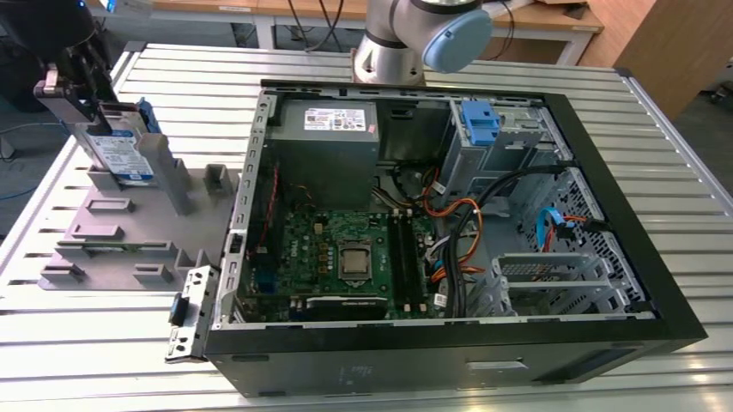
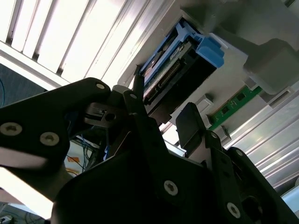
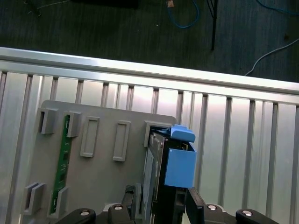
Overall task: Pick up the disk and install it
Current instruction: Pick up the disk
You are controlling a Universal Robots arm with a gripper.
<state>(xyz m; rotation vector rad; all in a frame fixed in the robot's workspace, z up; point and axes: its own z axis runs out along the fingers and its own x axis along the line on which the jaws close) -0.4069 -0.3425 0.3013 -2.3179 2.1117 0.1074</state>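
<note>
The disk [image 1: 122,151] stands on edge in a slot of the grey fixture [image 1: 115,236] at the exterior view's left. It is a silver drive with a white-and-blue label in a blue carrier. My gripper [image 1: 94,110] is down over its top end. In the first wrist view the disk [image 3: 177,163] runs between the two black fingers [image 3: 132,199], and my gripper [image 3: 163,203] straddles it. In the second wrist view the disk's connector end [image 2: 175,70] lies just beyond my gripper [image 2: 163,109], with a gap at the far pad. The gripper looks open around the disk.
The open computer case [image 1: 641,283] fills the middle and the exterior view's right. Inside it are a grey power supply [image 1: 332,129], a blue bracket [image 1: 478,122] at the drive bay and loose cables. A green memory stick [image 3: 60,158] sits in the fixture. The table [image 1: 69,360] is slatted aluminium.
</note>
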